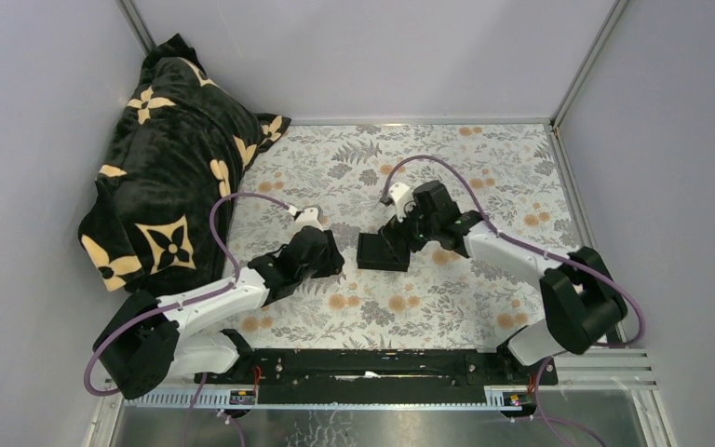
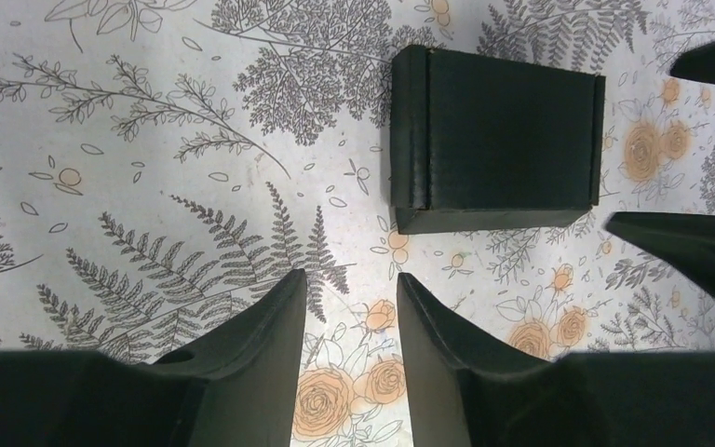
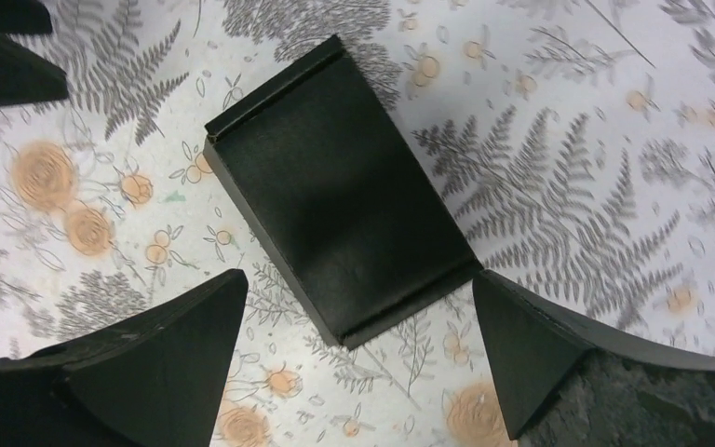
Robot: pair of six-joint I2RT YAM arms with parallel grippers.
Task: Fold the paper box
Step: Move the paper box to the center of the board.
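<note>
A small black paper box (image 1: pixel 382 251), looking already closed into a low block, lies on the floral bench (image 1: pixel 484 168) at the centre of the overhead frame. Its thin card is likely light, stiff along the creases and easily dented, so it is best pinched across its narrow ridged ends. The right gripper (image 3: pixel 358 275), spread wide, is still above the box, not yet around it, while the left gripper (image 2: pixel 349 279), part-spread and holding nothing, hovers just beside it. Open bench surrounds the box, with the flowered blanket (image 1: pixel 168 186) heaped well apart at upper left.
</note>
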